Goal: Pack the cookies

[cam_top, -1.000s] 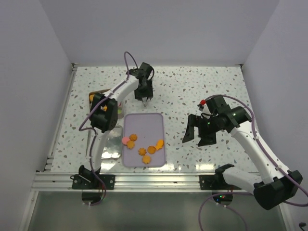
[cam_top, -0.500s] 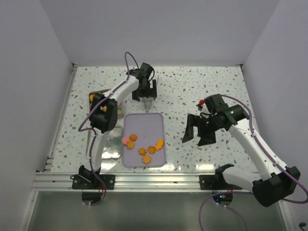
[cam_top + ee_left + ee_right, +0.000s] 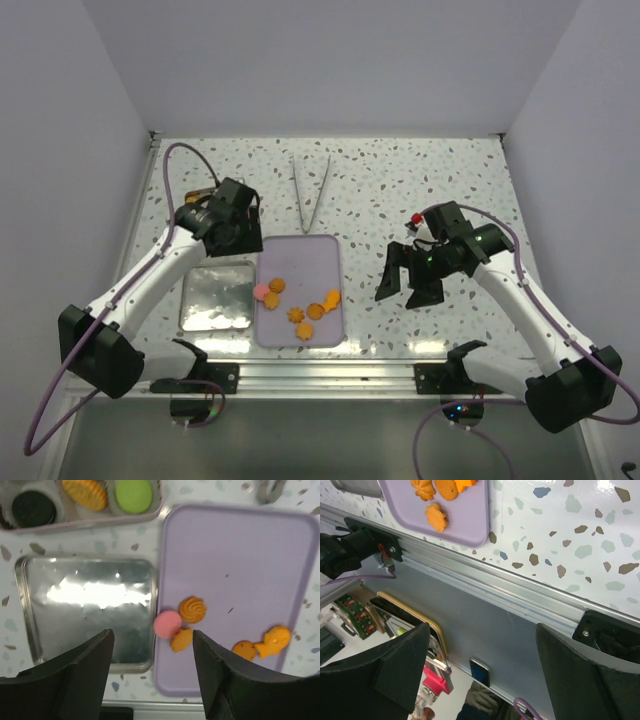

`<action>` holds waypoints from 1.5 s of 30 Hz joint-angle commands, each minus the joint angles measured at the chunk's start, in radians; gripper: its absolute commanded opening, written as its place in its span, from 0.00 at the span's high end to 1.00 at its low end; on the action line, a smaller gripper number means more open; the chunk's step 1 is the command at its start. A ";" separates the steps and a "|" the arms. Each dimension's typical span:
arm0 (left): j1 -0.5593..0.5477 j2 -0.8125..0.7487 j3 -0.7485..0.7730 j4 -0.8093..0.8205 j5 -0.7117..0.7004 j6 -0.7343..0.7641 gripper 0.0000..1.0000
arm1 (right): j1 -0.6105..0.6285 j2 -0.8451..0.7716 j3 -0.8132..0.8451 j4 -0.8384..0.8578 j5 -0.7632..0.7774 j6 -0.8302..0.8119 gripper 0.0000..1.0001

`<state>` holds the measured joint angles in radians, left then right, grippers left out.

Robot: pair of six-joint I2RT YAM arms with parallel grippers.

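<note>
Several cookies lie on the near half of a lilac tray [image 3: 300, 255]: a pink round [image 3: 167, 624], an orange swirl [image 3: 192, 610], a flower [image 3: 181, 640] and a fish [image 3: 272, 641]. They also show in the top view [image 3: 298, 303] and the right wrist view [image 3: 439, 516]. A compartment box [image 3: 100, 522] holds a black cookie [image 3: 33, 509], an orange one [image 3: 85, 492] and a green one [image 3: 134, 495]. My left gripper [image 3: 238, 232] [image 3: 152, 680] is open and empty, hovering above the tray's left edge. My right gripper [image 3: 408, 285] [image 3: 482, 675] is open and empty, right of the tray.
A shiny square metal tin [image 3: 215, 297] [image 3: 85, 612] lies left of the tray. Metal tongs [image 3: 308, 195] lie on the table behind the tray; their tip shows in the left wrist view [image 3: 267, 490]. The aluminium front rail [image 3: 320, 372] [image 3: 520, 587] runs along the near edge.
The left gripper has let go of the tongs, which now lie flat behind the tray. The left arm swung left and toward the near edge, to above the tin. The right arm barely moved.
</note>
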<state>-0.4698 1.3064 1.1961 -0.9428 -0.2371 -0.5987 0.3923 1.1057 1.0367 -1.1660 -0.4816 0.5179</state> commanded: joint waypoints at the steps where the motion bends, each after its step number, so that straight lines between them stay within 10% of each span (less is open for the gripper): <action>1: 0.000 -0.012 -0.124 -0.069 -0.067 -0.044 0.33 | -0.001 0.002 -0.001 0.054 -0.061 0.013 0.10; 14: 0.000 0.000 -0.291 -0.014 -0.057 -0.085 0.43 | 0.005 -0.030 -0.038 0.031 -0.064 0.004 0.10; 32: -0.043 0.410 -0.055 0.053 -0.110 -0.072 0.46 | 0.005 -0.015 -0.015 0.011 -0.057 -0.013 0.10; 45: -0.015 0.321 -0.015 0.068 -0.194 -0.105 0.48 | 0.013 0.023 0.013 0.006 -0.037 -0.033 0.10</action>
<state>-0.5037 1.6810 1.1378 -0.8986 -0.3752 -0.6743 0.3985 1.1221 1.0042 -1.1522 -0.5156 0.5098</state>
